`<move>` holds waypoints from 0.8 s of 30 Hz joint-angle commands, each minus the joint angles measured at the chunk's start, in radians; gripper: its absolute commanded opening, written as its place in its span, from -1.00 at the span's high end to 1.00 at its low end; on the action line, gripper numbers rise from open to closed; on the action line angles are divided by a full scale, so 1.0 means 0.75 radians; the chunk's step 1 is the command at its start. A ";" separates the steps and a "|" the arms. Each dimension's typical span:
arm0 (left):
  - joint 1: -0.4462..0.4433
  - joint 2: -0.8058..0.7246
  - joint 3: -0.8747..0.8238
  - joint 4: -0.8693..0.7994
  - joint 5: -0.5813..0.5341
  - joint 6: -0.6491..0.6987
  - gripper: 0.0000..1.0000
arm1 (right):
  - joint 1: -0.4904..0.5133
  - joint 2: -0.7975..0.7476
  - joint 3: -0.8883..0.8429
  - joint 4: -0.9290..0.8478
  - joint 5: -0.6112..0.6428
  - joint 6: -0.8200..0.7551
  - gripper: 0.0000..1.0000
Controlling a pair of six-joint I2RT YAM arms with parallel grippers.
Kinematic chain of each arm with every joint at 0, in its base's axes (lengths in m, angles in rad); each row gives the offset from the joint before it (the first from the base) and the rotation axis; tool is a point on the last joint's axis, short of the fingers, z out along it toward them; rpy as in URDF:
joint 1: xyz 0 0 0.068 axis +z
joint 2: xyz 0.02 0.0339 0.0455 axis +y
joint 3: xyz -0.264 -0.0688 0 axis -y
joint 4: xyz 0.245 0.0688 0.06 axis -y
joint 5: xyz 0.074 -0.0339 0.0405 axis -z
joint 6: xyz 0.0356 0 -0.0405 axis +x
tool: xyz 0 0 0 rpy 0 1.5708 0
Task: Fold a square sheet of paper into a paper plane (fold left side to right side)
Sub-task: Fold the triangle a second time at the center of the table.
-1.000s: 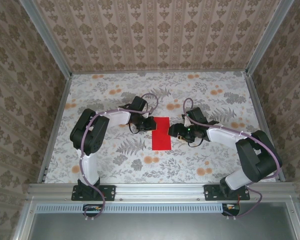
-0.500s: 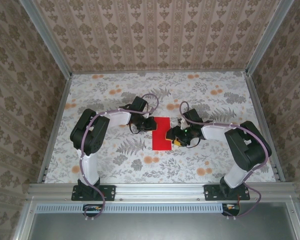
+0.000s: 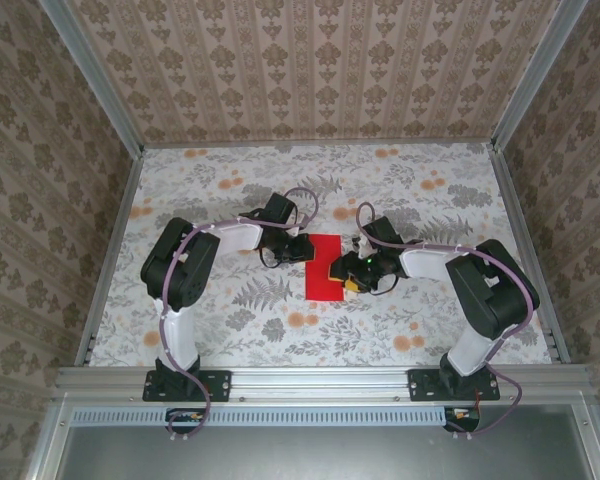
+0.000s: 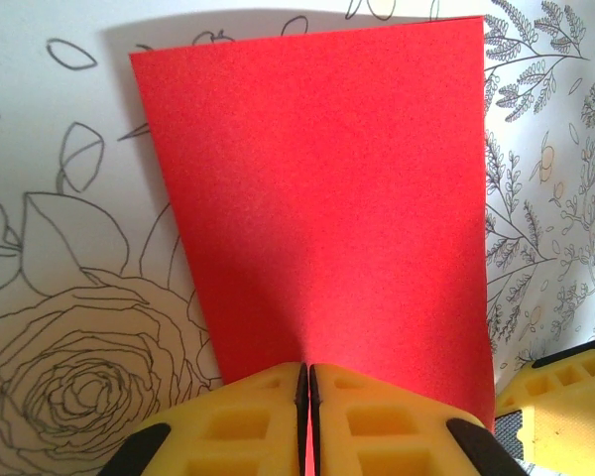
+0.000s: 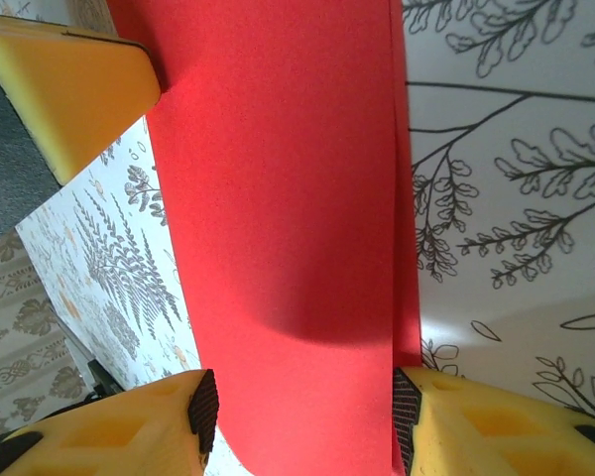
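The square sheet of paper (image 3: pixel 325 267) lies flat at mid-table as a narrow red rectangle, folded double. In the right wrist view its top layer (image 5: pixel 278 198) stops just short of the layer under it along one long edge. My left gripper (image 3: pixel 302 249) is shut, its yellow fingertips together at the paper's left edge (image 4: pixel 307 372), resting on the red sheet (image 4: pixel 327 198). My right gripper (image 3: pixel 342 272) is open and low over the paper's right side, its two pads straddling the sheet's width (image 5: pixel 302 416).
The floral tablecloth (image 3: pixel 230 310) surrounds the paper on all sides. The left gripper's yellow finger (image 5: pixel 69 89) shows at the far end of the paper in the right wrist view. Patterned walls and metal rails (image 3: pixel 115 250) enclose the table.
My right gripper has moved left, from beside the paper onto its right edge. The left gripper and the paper have stayed put.
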 commanded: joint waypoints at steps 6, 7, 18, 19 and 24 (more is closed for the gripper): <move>-0.012 0.002 -0.023 -0.011 -0.016 -0.010 0.74 | 0.007 0.027 0.012 0.184 -0.042 0.036 -0.07; -0.012 0.000 -0.023 -0.013 -0.014 -0.009 0.74 | 0.002 0.033 0.023 0.181 -0.039 0.020 -0.09; -0.014 -0.007 -0.021 0.002 -0.006 -0.004 0.74 | -0.065 0.105 0.082 0.194 -0.071 -0.066 -0.17; -0.014 -0.011 -0.021 0.007 -0.004 -0.001 0.73 | -0.073 0.108 0.085 0.196 -0.078 -0.069 -0.17; -0.014 -0.062 -0.021 0.023 -0.006 0.035 0.53 | -0.095 0.134 0.110 0.232 -0.142 -0.029 -0.13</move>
